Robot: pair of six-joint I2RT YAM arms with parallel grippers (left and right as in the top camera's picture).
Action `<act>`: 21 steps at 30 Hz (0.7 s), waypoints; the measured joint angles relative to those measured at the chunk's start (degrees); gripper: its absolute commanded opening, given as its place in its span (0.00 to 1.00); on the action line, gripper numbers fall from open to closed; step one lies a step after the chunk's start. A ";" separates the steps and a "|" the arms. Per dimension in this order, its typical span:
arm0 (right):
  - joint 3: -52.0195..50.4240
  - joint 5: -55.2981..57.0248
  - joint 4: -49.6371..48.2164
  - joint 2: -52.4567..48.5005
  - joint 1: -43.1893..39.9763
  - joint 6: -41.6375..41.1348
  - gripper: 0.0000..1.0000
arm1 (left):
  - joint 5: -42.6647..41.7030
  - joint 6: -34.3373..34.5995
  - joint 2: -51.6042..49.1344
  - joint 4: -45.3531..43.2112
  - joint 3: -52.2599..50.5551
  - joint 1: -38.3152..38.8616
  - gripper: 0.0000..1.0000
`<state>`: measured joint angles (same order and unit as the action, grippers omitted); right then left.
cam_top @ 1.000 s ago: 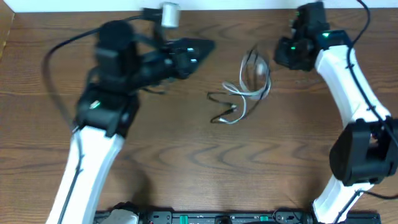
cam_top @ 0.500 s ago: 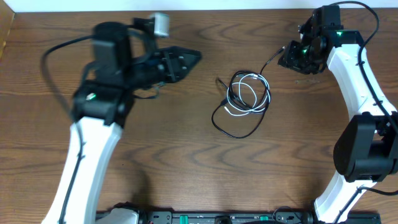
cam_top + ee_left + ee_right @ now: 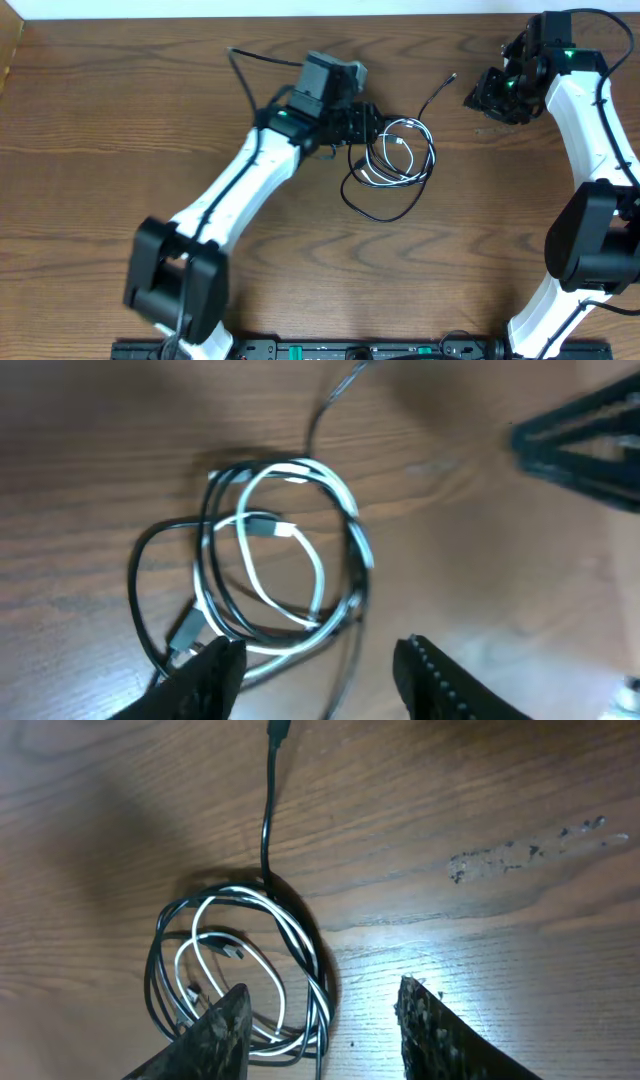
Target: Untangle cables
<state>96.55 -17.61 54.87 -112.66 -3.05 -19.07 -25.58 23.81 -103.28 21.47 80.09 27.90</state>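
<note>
Overhead: the left gripper [image 3: 370,127] has swung in from the back-left of the table [image 3: 300,260] since half a second ago. It is now just beside the left rim of the cables [image 3: 400,160]. The coil hasn't shifted in that half second and lies a bit right of centre, toward the back edge. The right gripper [image 3: 483,98] has barely moved and sits near the back-right corner, apart from the coil. Judgement: the left arm is set up for a grab, and nothing is untangled yet.

Left wrist: jaws wide, nothing held. The white cord [image 3: 300,575] loops inside the black cord [image 3: 145,560], and the strands cross several times.

Right wrist: jaws wide, empty. One black plug end [image 3: 279,732] trails out toward the back edge.
</note>
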 measured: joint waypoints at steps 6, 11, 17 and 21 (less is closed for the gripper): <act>0.00 0.00 0.15 0.00 0.00 0.22 0.45 | 8.44 -0.09 -8.48 -3.26 0.00 2.16 0.56; 0.00 0.00 0.17 0.00 0.00 0.26 0.49 | 11.89 -0.09 -13.31 -7.80 0.00 3.26 0.56; 0.00 0.00 0.15 0.00 0.00 0.26 0.50 | 18.38 -0.13 -17.16 -8.83 0.00 4.42 0.51; 0.00 0.00 0.09 0.00 0.00 0.26 0.50 | 20.15 -0.15 -17.97 -9.40 0.00 4.48 0.46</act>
<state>96.55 -17.61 54.96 -112.66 -3.05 -18.81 -5.43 23.66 -121.25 12.08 80.09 32.38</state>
